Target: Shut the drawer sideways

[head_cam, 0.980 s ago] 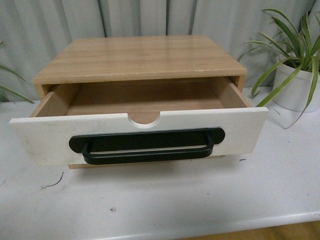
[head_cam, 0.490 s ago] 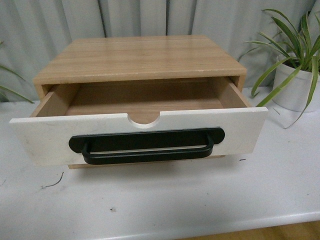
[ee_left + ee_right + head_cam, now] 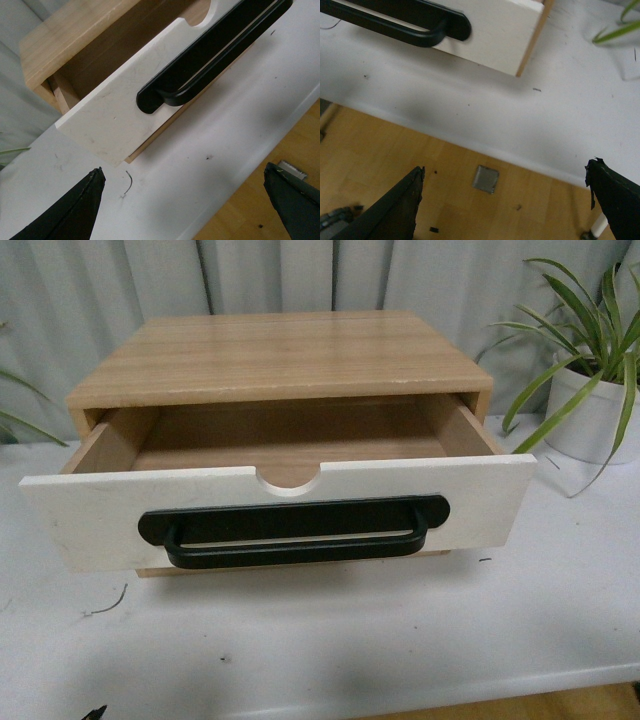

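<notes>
White drawer (image 3: 112, 117) beyond left end effector (image 3: 182, 176)

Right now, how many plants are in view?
2: one plant in a white pot right of the cabinet; leaves of another at the left edge, pot hidden.

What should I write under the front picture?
A white-fronted drawer with a black handle stands pulled out of its wooden cabinet.

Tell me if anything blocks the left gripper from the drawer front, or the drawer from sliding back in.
Nothing visible does. Only bare table lies between the open left gripper and the drawer front. What shows of the drawer's inside is empty, and the cabinet opening behind it shows no obstruction.
</notes>
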### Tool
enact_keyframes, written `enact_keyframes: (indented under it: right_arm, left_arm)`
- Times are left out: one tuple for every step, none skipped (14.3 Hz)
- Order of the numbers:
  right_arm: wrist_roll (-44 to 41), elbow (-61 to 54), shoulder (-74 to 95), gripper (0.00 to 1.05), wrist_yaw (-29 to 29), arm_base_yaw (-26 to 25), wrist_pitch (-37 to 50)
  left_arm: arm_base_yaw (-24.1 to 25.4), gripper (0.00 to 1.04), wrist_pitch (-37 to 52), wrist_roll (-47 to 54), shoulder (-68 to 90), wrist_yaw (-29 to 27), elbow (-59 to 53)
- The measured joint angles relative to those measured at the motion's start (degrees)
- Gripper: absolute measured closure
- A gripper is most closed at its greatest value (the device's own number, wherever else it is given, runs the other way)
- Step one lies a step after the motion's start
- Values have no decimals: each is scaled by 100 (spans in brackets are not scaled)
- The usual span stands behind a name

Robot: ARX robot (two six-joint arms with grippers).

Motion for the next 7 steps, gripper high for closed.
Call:
enact_keyframes:
  right_arm:
    - [-1091,654,1582,6,-140,365,531]
    - [-1679,1331,2730,6,-181,601,839]
    - [-1860,1593,3108,6,-184,664,898]
    - [-1980,1792,3394,6,-184,699,931]
    - [-2024,1897,3541,6,-195,699,957]
    - [-2061,2028,3703,6,-199,699,990]
    - [-2079,2135,3823,6,-199,699,1040]
  left_arm:
    - [372,7,1187,437,1635,173,466]
    - [586,7,1279,719,2393,354,774]
    - [647,7,1266,785,2487,402,870]
    - [706,7,1314,846,2614,437,942]
    - [745,7,1394,879,2721,452,979]
    - [763,7,1464,892,2863,455,1029]
    - [796,7,1543,925,3016,457,1075]
